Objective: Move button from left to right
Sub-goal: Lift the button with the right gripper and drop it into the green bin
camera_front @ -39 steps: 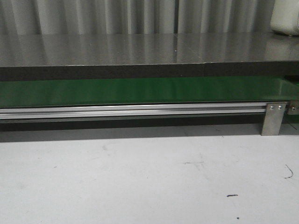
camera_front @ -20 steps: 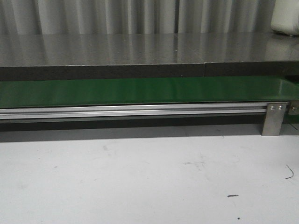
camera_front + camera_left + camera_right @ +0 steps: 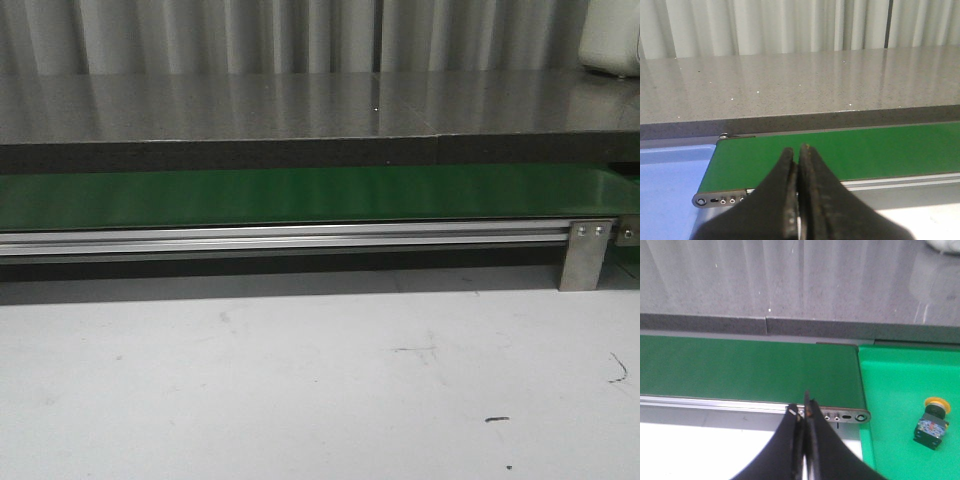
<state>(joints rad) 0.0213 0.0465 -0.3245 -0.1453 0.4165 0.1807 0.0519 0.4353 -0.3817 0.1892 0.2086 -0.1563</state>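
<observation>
The button (image 3: 931, 424), with an orange-yellow cap and a black boxy body, lies on a bright green surface (image 3: 900, 390) just past the right end of the green belt (image 3: 745, 367); it shows only in the right wrist view. My right gripper (image 3: 801, 410) is shut and empty, over the belt's front rail near that end, well apart from the button. My left gripper (image 3: 796, 150) is shut and empty over the belt's left end (image 3: 840, 150). Neither gripper shows in the front view, where the belt (image 3: 300, 195) carries nothing.
A grey stone counter (image 3: 300, 105) runs behind the belt. An aluminium rail (image 3: 280, 238) and a bracket (image 3: 586, 255) front it. A pale blue surface (image 3: 670, 185) lies beyond the belt's left end. A white table (image 3: 300, 390) lies in front.
</observation>
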